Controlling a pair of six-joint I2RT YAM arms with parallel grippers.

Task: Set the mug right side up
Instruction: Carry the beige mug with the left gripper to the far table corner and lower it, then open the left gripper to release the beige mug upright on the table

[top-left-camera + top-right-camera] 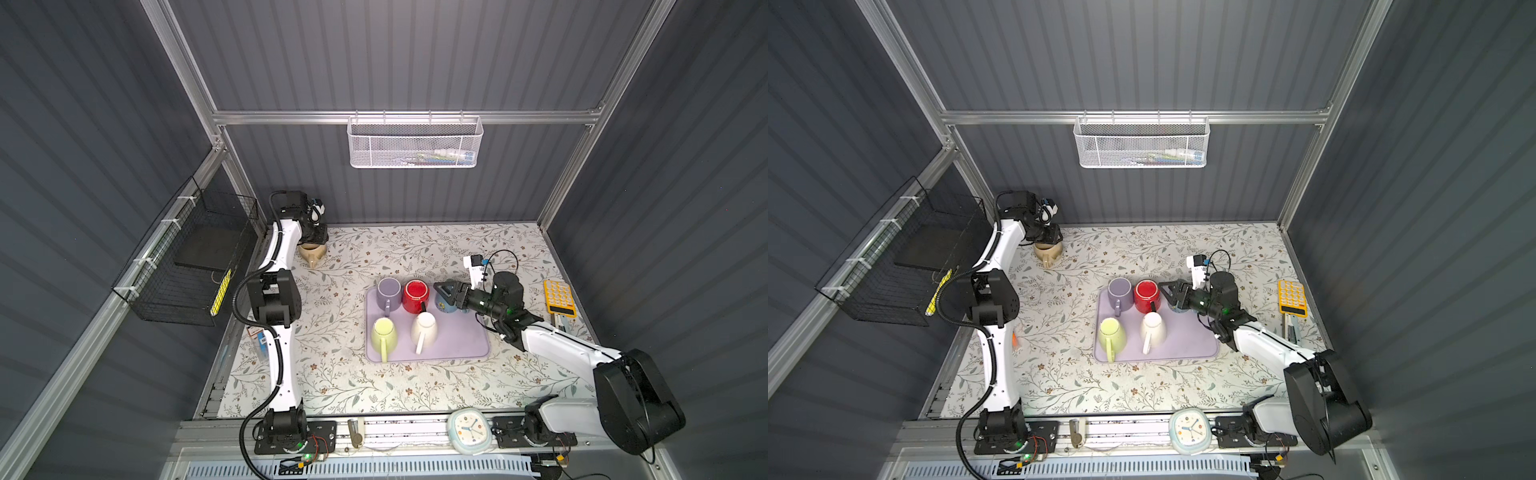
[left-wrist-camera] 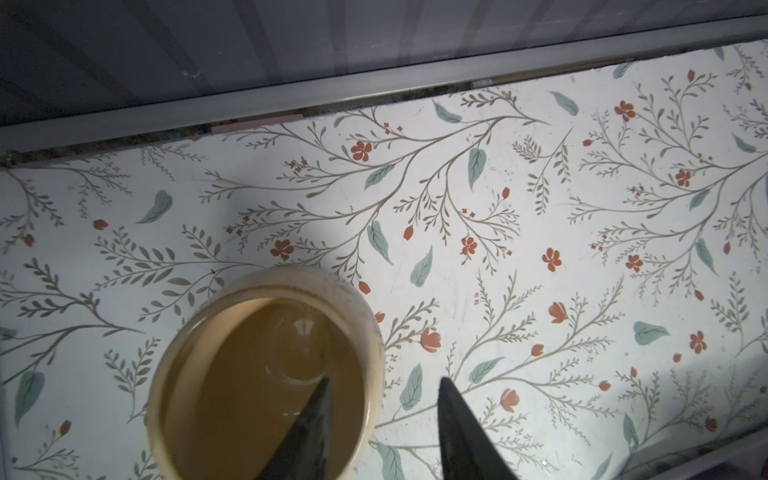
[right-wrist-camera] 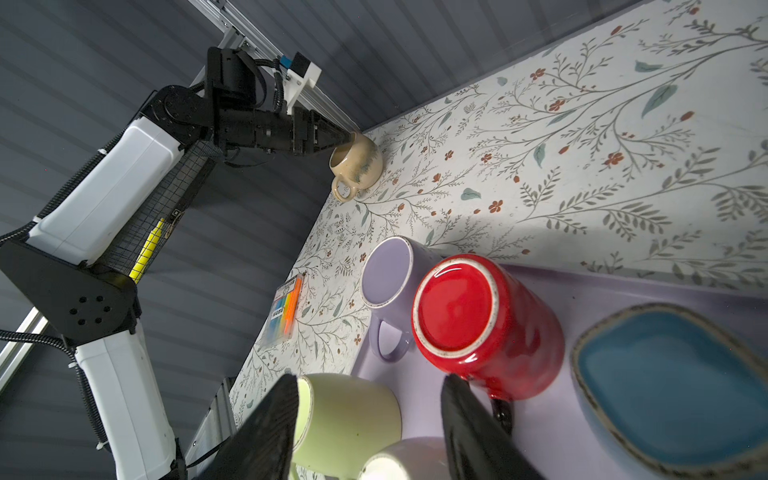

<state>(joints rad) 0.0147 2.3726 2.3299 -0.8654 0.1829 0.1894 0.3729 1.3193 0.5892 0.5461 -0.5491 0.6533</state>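
At the back left corner of the desk [image 1: 374, 249] the beige mug [image 1: 312, 254] stands upright, mouth up. The left gripper [image 2: 384, 380] is open, one finger [image 2: 307, 428] inside the mug, the other outside, clear of its wall. Further right, the right gripper [image 1: 442, 291] hangs open over the purple tray [image 1: 457, 345], beside the red mug [image 1: 415, 296]

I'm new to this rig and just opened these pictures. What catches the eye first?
The red mug stands out, bottom up among four other mugs on the purple tray mid-table, with the right end effector open over that tray. In the far left corner a beige mug sits upright, the left end effector open astride its rim.
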